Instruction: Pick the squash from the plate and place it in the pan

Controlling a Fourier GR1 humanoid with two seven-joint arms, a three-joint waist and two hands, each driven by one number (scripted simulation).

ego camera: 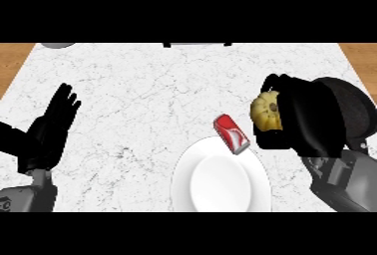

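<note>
1. A white marble counter (147, 99) fills nearly the whole view, its top run through with thin grey veins and fine specks
2. A strip of brown wood (9, 55) with visible grain shows beyond the counter's left edge, and a second wood strip (364, 55) lies past its right edge; whether they are floor cannot be told
3. At the far edge, top left, a pale grey rounded shape (56, 45) is cut off by the view
4. Near the middle of that far edge, a pale object with dark ends (197, 44) is mostly cut off too
5. The light is even and soft across the stone
</note>
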